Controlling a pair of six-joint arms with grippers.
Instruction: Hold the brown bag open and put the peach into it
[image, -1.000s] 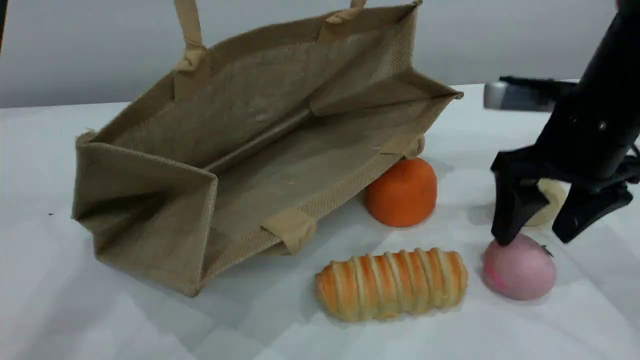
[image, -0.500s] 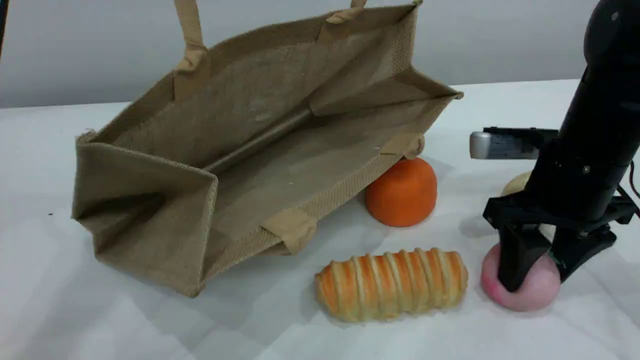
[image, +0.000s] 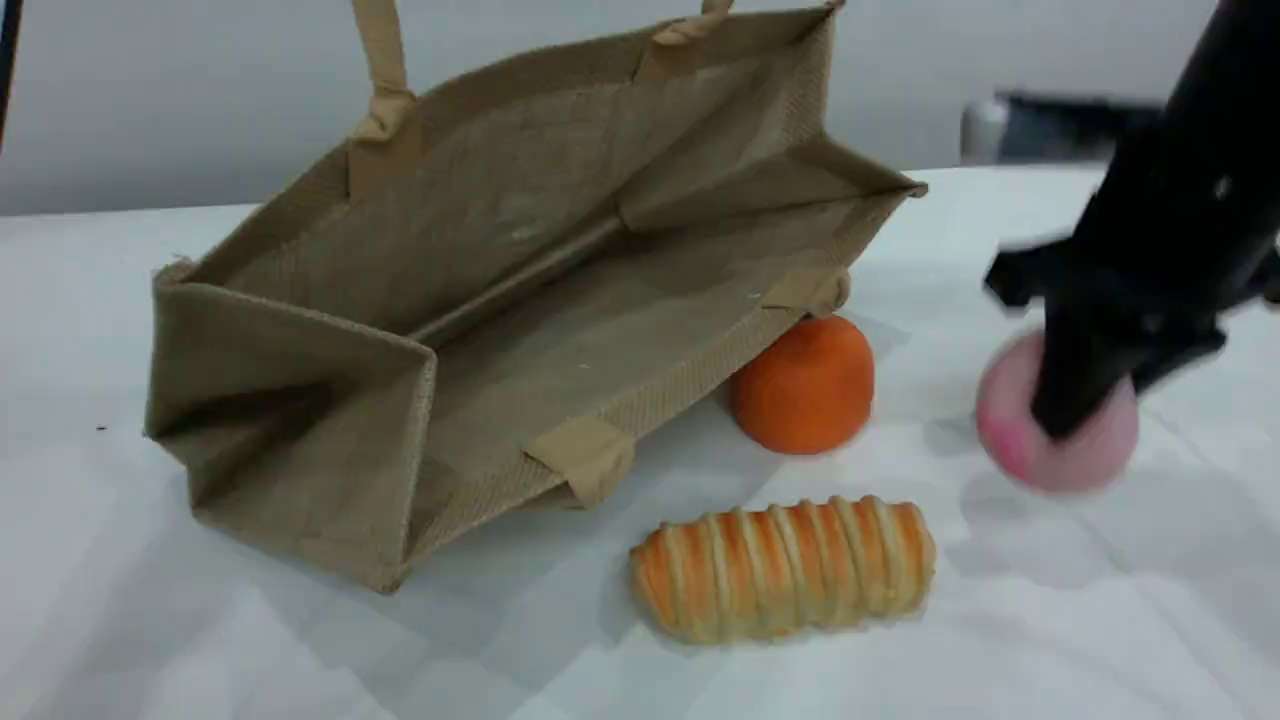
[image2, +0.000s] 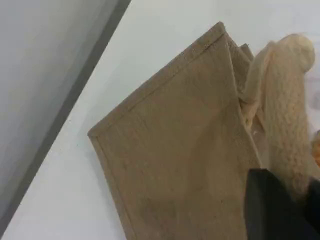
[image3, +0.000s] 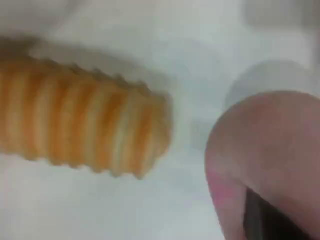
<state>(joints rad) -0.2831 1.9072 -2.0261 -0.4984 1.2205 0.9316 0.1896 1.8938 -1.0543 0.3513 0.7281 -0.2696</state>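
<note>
Presently: right gripper clenched on peach, seemingly airborne; left gripper clamped, apparently on brown bag handle.

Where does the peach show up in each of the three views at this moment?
Scene view: the peach is at far right, lifted off the table, gripped by the right hand.
Left wrist view: not in it; only the brown bag.
Right wrist view: lower right.
Shared landmark: the striped bread roll, left of the peach.

Even, bright light with soft shadows on the white counter; the right wrist view is heavily blurred, the scene's right edge smeared.
</note>
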